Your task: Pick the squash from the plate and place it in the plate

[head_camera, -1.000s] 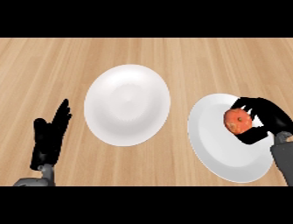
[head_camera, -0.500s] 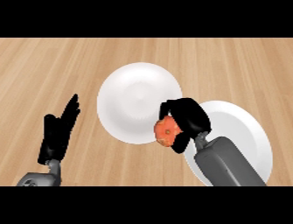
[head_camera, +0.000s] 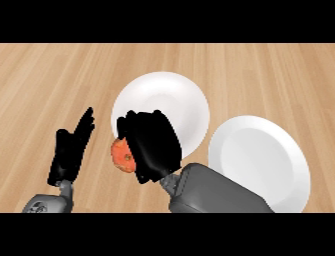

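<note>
Off to the side, the left hand point(head_camera: 70, 150) rests open, fingers up, out of the way. The right hand point(head_camera: 151, 145) is curled round the orange squash point(head_camera: 120, 155), carrying it at the near-left edge of the middle plate point(head_camera: 162, 102). The right-side plate point(head_camera: 262, 157) lies behind its forearm, presumably the source.

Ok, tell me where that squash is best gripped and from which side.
Grip the squash round its rounded middle, coming from above and its right. That is how the right robot hand has it now, fingers curled over it so only its orange left edge shows, at the lower left rim of the left plate. The left robot hand rests open beside it.
</note>
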### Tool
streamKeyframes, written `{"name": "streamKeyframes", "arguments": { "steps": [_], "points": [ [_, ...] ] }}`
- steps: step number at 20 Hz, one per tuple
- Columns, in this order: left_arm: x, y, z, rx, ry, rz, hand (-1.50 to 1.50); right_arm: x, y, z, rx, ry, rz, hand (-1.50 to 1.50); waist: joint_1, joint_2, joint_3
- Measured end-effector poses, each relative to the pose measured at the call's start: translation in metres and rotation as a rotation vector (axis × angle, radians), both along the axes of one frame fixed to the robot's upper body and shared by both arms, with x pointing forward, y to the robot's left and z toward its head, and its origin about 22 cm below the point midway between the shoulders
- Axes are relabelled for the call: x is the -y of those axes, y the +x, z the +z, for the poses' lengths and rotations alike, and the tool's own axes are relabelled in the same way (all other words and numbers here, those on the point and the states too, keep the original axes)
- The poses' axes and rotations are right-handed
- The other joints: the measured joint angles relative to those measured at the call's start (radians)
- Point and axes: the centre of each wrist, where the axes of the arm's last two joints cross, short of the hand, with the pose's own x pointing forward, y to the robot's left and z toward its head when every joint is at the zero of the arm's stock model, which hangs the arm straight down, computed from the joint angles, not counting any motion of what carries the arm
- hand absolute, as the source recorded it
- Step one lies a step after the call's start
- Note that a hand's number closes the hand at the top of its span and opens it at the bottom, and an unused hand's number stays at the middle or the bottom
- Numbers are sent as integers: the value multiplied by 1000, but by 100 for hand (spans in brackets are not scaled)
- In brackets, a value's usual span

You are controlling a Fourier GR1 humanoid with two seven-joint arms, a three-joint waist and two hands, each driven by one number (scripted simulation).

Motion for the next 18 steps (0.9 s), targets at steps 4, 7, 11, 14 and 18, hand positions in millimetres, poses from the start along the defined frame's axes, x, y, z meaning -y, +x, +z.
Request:
{"name": "streamKeyframes", "arguments": {
  "steps": [4,7,11,14,18],
  "points": [
    [-4,-1,-4,-2,1,11,0,-21,-5,24,122,81,-88,150,-15,-1,0],
    [-5,2,-4,0,-5,27,0,-34,-9,33,164,110,-139,150,-33,-2,0],
    [-8,2,-1,0,-4,45,0,-43,-1,41,178,121,-185,150,-45,-1,0],
    [-11,4,2,1,-7,54,0,-44,15,41,165,124,-219,150,-55,0,0],
    [-10,1,-4,-3,-5,56,0,-46,32,40,143,113,-258,150,-56,2,1]
  ]
}}
